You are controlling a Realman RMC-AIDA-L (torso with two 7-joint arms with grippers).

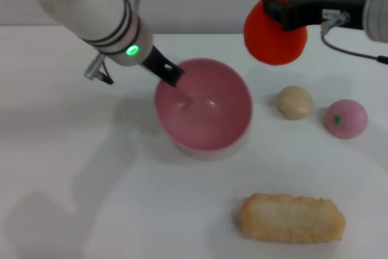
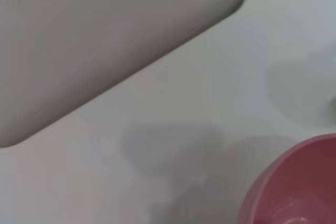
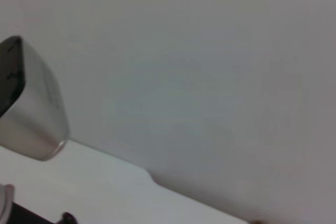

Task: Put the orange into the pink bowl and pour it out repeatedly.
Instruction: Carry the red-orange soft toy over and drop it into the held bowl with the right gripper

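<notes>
table: white, carries everything below
pink bowl: empty, tilted; left gripper pinches its far-left rim
orange: in the air, up and right of the bowl, pinched by the right gripper
breaded patty: near edge
pink ball, beige lump: right of the bowl
risk: released here, the orange likely misses the bowl; a late drop could clip the rim and bounce away

Lab-like setup: bare white table, toy food.
</notes>
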